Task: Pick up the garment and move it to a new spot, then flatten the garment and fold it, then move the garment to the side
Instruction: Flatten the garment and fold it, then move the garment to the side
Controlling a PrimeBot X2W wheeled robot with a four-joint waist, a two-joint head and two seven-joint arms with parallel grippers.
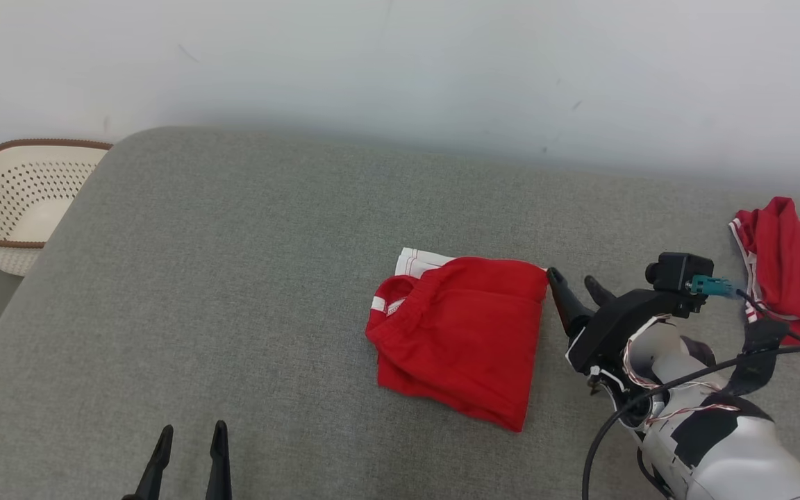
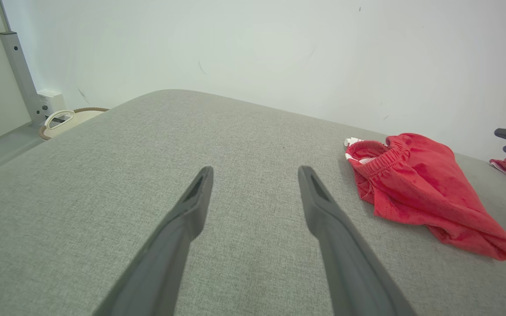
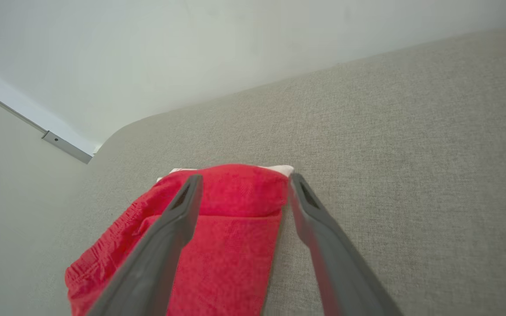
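Right arm [image 1: 705,430] angled low — fingers [image 1: 561,295] spread beside the folded garment [image 1: 466,333].

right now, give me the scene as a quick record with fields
surface: grey fabric
shorts: red, folded, lying mid-surface
right claw: open, tips at the shorts' right edge, holding nothing
left claw: open, over the near edge, apart from the shorts
other garment: red, at the surface's right end
basket: pale, perforated, beside the surface's far left corner
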